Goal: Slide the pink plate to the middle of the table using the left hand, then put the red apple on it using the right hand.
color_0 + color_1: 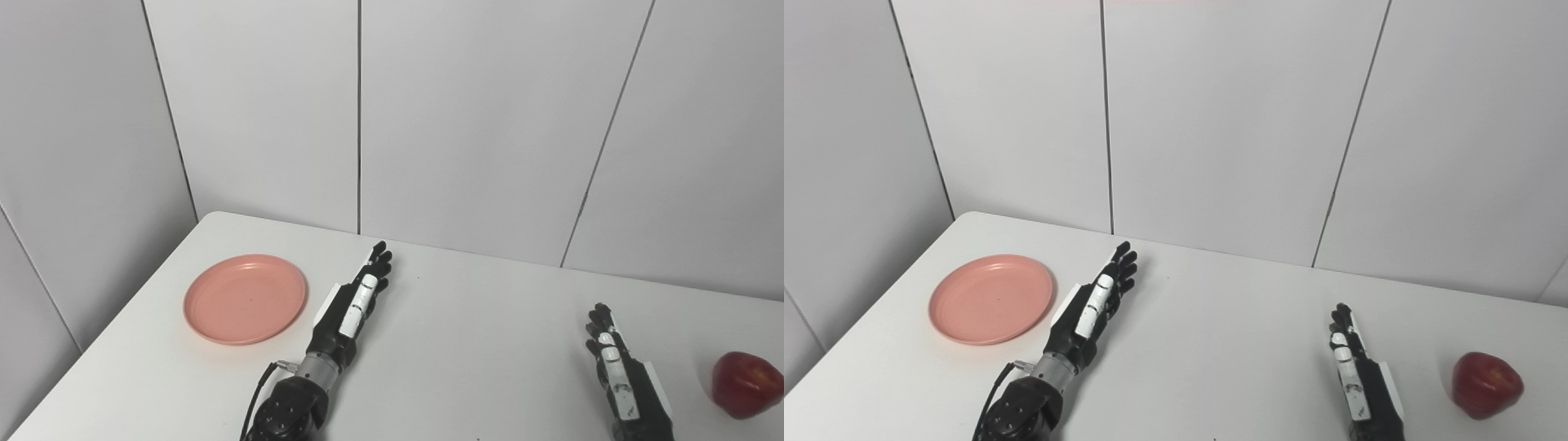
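Plate (245,299) lay on table (465,343) near its left edge. Left hand (353,304) just right of plate, fingers straight, empty, not touching it. Right hand (1356,375) far right of plate, fingers extended, empty. Apple (1486,384) beyond it, untouched.

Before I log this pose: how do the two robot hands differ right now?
The left robot hand lies beside the plate, apart from its rim; the right robot hand lies near the apple, not touching it. The left reaches farther across the table than the right. Both are open, fingers extended, holding nothing.
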Controlling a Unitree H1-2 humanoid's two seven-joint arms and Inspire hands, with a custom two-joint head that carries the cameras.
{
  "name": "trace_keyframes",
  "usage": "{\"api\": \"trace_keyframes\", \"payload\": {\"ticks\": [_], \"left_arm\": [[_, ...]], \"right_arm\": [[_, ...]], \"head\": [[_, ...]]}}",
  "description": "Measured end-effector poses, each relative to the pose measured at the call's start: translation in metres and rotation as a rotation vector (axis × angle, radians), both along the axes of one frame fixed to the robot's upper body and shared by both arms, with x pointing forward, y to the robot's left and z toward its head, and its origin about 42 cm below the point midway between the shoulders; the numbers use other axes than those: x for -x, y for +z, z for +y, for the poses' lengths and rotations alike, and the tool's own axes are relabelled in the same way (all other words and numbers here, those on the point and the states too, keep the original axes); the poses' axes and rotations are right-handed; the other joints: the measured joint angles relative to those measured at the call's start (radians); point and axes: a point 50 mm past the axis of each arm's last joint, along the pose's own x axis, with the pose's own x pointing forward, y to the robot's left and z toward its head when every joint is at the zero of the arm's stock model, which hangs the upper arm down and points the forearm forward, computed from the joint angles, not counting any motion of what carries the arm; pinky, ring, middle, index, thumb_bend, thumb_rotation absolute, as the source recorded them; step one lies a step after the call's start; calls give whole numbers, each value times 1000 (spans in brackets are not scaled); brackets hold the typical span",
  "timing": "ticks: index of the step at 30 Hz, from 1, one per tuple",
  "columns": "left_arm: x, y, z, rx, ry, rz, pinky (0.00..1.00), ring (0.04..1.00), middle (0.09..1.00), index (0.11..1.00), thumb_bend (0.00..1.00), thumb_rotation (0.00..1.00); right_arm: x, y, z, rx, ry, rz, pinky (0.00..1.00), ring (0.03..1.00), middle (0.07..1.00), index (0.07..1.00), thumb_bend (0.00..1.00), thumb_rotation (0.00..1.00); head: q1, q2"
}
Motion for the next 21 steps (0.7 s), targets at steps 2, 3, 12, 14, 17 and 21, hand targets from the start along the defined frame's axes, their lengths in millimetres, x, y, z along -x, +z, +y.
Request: {"api": "trace_keyframes", "payload": {"ticks": [2,3,12,14,17,21], "left_arm": [[-4,10,13,-1,19,-23,1000,1000,1000,1000,572,1000],[-6,15,19,3,27,-31,1000,1000,1000,1000,568,1000],[-12,27,54,9,81,-38,991,977,969,959,603,1000],[-13,29,65,-3,98,-41,968,958,954,944,595,1000],[-17,34,83,-25,130,-43,953,948,944,935,601,1000],[-20,33,108,-21,173,-29,949,941,934,926,623,1000]], "right_arm": [[-1,0,0,3,1,-7,1000,1000,992,1000,725,997],[-1,0,0,3,1,-7,1000,1000,992,1000,724,997],[-2,1,-1,0,-1,-22,1000,997,988,995,726,1000],[-2,2,-2,-8,-1,-26,1000,992,988,995,714,998],[-2,2,-5,-15,-5,-28,1000,992,989,997,712,997],[-2,2,-6,-21,6,-27,1000,995,991,1000,705,999]], "head": [[0,0],[2,-3],[18,-12],[29,-15],[40,-15],[46,-14]]}}
